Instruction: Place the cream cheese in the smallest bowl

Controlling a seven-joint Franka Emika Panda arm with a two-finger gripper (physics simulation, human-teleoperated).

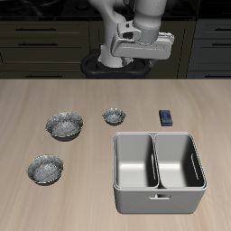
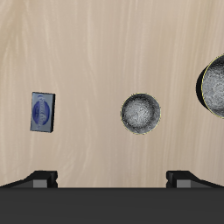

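**Gripper high above the table, cream cheese lying untouched beside the smallest bowl**

From my remote station I looked at the exterior view and went across it from one side to the other. First I saw two larger round speckled grey bowls: one (image 1: 45, 169) near the table's front edge and one (image 1: 65, 125) farther back. After them came the smallest bowl (image 1: 114, 115), a round grey-and-white speckled one, standing upright on the light wooden table (image 1: 27, 99). Nearer the front edge stood a double rectangular steel tub (image 1: 159, 171) with two compartments. Behind the tub, and near the smallest bowl but clearly apart from it, lay the cream cheese (image 1: 166, 117), a small flat dark blue box with a lighter patch on top. It rested flat on the table and nothing touched it.

The gripper (image 1: 141, 45) of the white arm hung high over the back of the table, far from all these things. In the wrist view I saw its two dark fingertips (image 2: 41, 179) standing wide apart with nothing between them, so the pincer was open and held nothing. The same view showed the cream cheese (image 2: 41, 113), the smallest bowl (image 2: 140, 114) and a part of one larger bowl (image 2: 213, 85).
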